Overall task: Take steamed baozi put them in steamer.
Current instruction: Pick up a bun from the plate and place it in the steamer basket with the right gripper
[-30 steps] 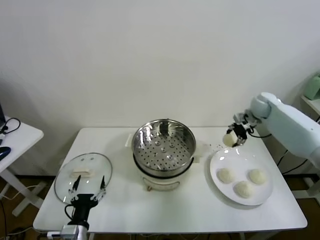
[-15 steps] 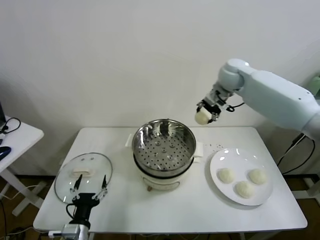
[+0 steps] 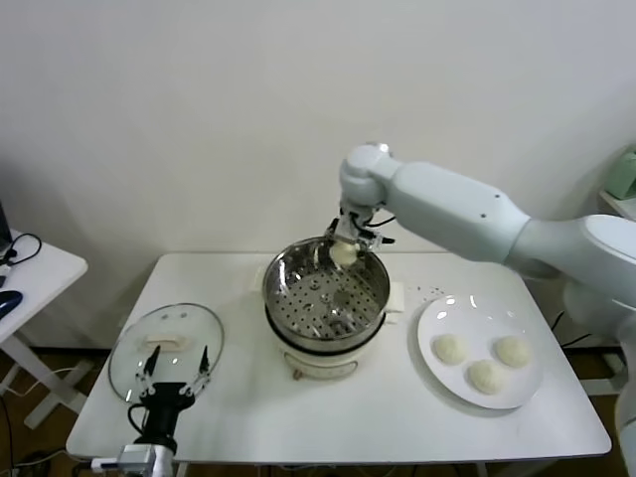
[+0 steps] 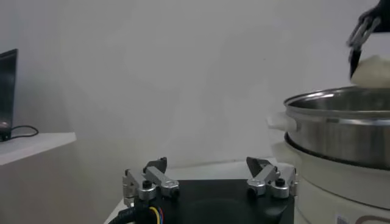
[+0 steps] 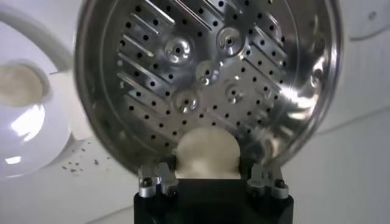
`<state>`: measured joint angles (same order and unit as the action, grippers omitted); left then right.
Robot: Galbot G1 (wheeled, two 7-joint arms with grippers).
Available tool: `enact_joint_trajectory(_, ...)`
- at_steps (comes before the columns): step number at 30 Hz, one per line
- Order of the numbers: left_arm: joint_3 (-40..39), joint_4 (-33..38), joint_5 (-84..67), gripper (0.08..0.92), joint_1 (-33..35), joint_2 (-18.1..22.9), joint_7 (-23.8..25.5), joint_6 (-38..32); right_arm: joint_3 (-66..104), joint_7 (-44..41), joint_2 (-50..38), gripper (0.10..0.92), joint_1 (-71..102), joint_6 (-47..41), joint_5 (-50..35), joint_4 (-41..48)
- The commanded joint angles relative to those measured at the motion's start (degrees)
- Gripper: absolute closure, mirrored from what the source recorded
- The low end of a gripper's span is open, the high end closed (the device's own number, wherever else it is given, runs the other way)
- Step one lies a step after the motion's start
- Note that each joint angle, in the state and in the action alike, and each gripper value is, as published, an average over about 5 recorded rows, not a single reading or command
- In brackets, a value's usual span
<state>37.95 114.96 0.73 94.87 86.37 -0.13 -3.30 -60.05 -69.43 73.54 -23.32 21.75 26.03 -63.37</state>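
Note:
The steamer (image 3: 326,298), a shiny steel pot with a perforated tray (image 5: 201,73) on a cream base, stands mid-table. My right gripper (image 3: 345,246) hangs over the steamer's far rim, shut on one cream-white baozi (image 3: 344,253) (image 5: 206,152), which sits between its fingers above the tray. Three more baozi (image 3: 484,360) lie on the white plate (image 3: 435,320) to the right. My left gripper (image 3: 177,373) (image 4: 210,173) is parked low at the table's front left, open and empty.
A glass lid (image 3: 164,348) with a pale handle lies flat at the table's left, just behind my left gripper. A side table (image 3: 30,268) with cables stands further left. Dark specks dot the tabletop between steamer and plate.
My right arm has swung left from above the plate, carrying the baozi up and over to the steamer's far rim and lowering it. The left arm has not moved.

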Motion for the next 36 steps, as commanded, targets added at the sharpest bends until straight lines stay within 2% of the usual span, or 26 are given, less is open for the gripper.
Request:
enact_joint_trajectory(1,0.07,-0.07,-0.15,0.177,-0.01,-0.13,-0.02,0.11,-0.1,0.18,4.87,0.364,3.31,2.31,6.95,1.58)
enact_joint_trajectory(20,-0.23,-0.97,-0.15,0.177,0.2,0.06,-0.17,0.04,1.64,0.91,5.08,0.356,6.62,2.68,10.64,3.79)
enact_joint_trajectory(28,-0.26,-1.14,-0.16,0.177,0.3,0.18,-0.27,0.01,1.88,0.97,4.92,0.212,6.56,3.52,10.57,3.6)
enact_joint_trajectory(36,-0.31,-1.01,-0.2,0.177,0.31,0.25,-0.39,0.1,2.49,-0.24,3.32,0.203,4.62,5.08,9.85,1.68)
